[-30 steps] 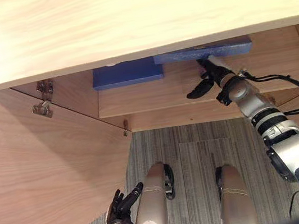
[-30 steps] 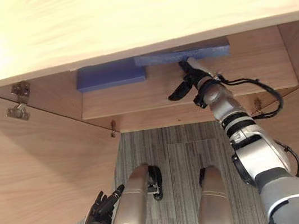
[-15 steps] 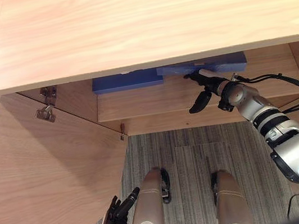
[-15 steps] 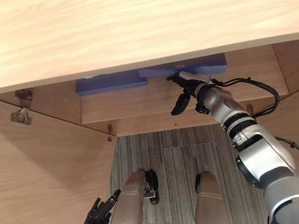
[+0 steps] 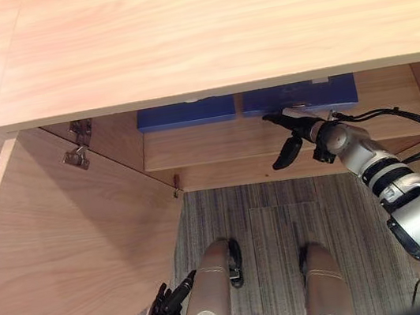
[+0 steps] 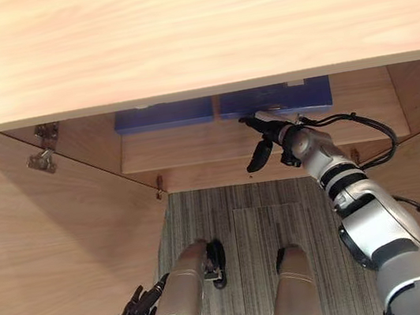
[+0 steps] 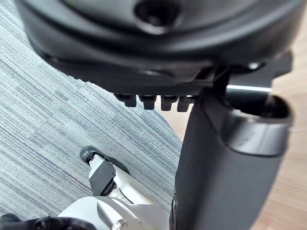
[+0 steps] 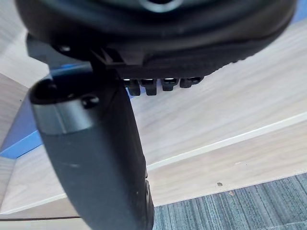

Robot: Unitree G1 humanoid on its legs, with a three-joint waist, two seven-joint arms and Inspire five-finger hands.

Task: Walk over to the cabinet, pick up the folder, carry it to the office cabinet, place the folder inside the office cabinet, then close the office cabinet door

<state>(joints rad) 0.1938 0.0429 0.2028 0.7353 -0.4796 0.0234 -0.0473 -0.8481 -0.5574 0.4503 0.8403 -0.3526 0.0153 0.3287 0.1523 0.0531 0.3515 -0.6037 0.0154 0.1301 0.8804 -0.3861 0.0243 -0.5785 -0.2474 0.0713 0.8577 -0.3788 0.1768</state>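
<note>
1. Two blue folders lie flat inside the office cabinet [image 5: 214, 29], side by side on its shelf [image 5: 216, 142]. They are close together and nearly edge to edge.
2. The folder [image 5: 300, 97] lies just beyond the right hand's fingertips. The second folder [image 5: 186, 114] is farther out in the direction those fingers point.
3. The right hand [image 5: 304, 130] reaches in over the shelf. Its fingers [image 5: 280, 120] are straight and held together, aimed at the folder's near edge, and they hold nothing.
4. Its thumb [image 5: 287, 153] is spread wide from the fingers, hanging toward the shelf's front lip.
5. The fingertips end right at the folder's edge. I cannot tell whether they touch it.
6. In the right wrist view the thumb fills the foreground, with a blue corner of the folder [image 8: 24, 139] past it and pale shelf board [image 8: 216, 105] beyond the fingers.
7. The cabinet door [image 5: 73, 251] stands swung open, well away from the right hand on its thumb side. A metal hinge [image 5: 76, 156] is fixed on the door near the cabinet side.
8. The left hand [image 5: 167, 308] hangs low over the grey striped carpet [image 5: 276, 219], just beside the open door. Its fingers are loose and slightly spread, and it is empty.
9. The left wrist view shows carpet [image 7: 43, 124] past that hand.
</note>
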